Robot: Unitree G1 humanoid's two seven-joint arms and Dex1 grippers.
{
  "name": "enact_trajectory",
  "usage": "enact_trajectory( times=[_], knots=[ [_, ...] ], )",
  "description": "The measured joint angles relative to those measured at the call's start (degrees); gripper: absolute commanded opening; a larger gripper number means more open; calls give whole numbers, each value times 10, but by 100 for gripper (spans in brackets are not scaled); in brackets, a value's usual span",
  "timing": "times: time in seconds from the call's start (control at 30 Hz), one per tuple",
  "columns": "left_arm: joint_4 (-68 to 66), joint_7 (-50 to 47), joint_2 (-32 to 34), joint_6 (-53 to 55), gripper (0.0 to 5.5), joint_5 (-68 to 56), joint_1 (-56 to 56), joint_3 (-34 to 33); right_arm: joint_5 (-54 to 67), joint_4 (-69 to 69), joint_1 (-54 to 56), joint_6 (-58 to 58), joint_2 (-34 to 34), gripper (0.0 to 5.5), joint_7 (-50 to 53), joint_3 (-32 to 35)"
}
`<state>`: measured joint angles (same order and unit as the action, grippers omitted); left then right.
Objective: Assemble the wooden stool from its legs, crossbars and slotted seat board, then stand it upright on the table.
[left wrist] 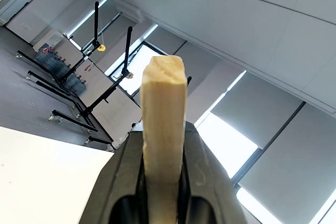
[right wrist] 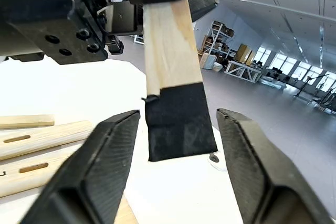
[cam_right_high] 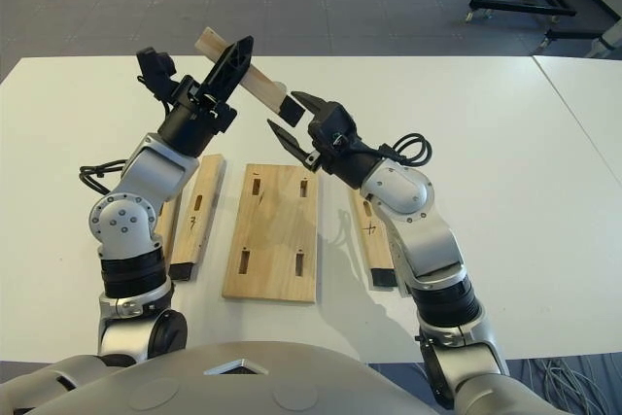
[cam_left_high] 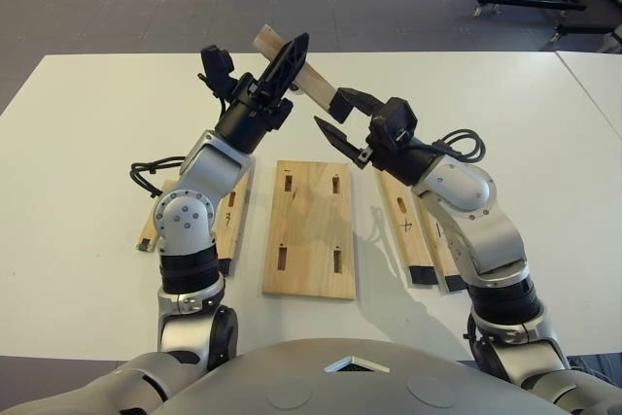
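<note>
- Closest to the near edge of the white desk [cam_left_high: 87, 143], a slotted pale wooden seat board [cam_left_high: 309, 228] lies flat at the middle, its four slots facing up.
- Either side of it lie loose pale wooden stool pieces, one group [cam_left_high: 233, 213] towards the left edge and another [cam_left_high: 406, 223] towards the right. Some are black-tipped, and legs cannot be told from crossbars.
- Above the board's far end, the left gripper [cam_left_high: 292, 57] is clamped on a pale wooden leg with a black end [cam_left_high: 316, 82]. It is raised off the desk and slants down towards the right arm.
- Jaws of the right gripper [right wrist: 178, 129] are spread wide on both sides of that black end, clear of it and holding nothing.
- By its looks the leg is light, rigid and smooth. It is probably best gripped squarely across its flat faces, at or just above the black end, so it does not pivot.
</note>
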<state>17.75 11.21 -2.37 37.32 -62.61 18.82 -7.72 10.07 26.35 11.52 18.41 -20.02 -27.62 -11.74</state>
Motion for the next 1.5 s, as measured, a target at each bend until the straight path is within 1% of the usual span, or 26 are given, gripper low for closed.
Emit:
enact_trajectory(
  times=[0.07,0.2,0.3,0.4,0.43,0.47,0.57,0.73,0.9,1.0,1.3,1.5],
  knots=[
    [0,0,0,-3,39,1,0,0,13,9,0,5,-1,355,-2,12],
    [0,-11,6,-7,39,8,0,-2,88,21,-7,55,-11,417,-24,66],
    [0,-27,7,-19,39,29,0,-3,116,22,-33,80,-55,476,-67,83],
    [5,-33,7,-30,39,47,-1,-2,131,22,-41,89,-72,530,-78,99],
    [7,-35,7,-33,39,52,-2,-1,127,22,-41,89,-79,540,-78,100],
    [10,-36,7,-36,39,54,-2,1,118,20,-38,88,-81,540,-76,96],
    [12,-36,3,-39,39,57,-3,7,61,1,-11,79,-80,540,-57,55],
    [13,-27,1,-38,39,58,-8,27,34,-11,20,78,-69,540,-49,23],
    [26,3,28,-38,39,106,-28,76,22,-17,48,79,-67,540,-49,20],
    [34,23,47,-40,39,139,-30,94,19,-24,57,97,-63,540,-41,21],
    [37,41,56,-40,39,157,-30,99,-7,-51,71,115,-56,540,-21,17],
    [37,44,52,-37,39,154,-30,95,-5,-35,64,128,-57,540,-21,24]
  ],
)
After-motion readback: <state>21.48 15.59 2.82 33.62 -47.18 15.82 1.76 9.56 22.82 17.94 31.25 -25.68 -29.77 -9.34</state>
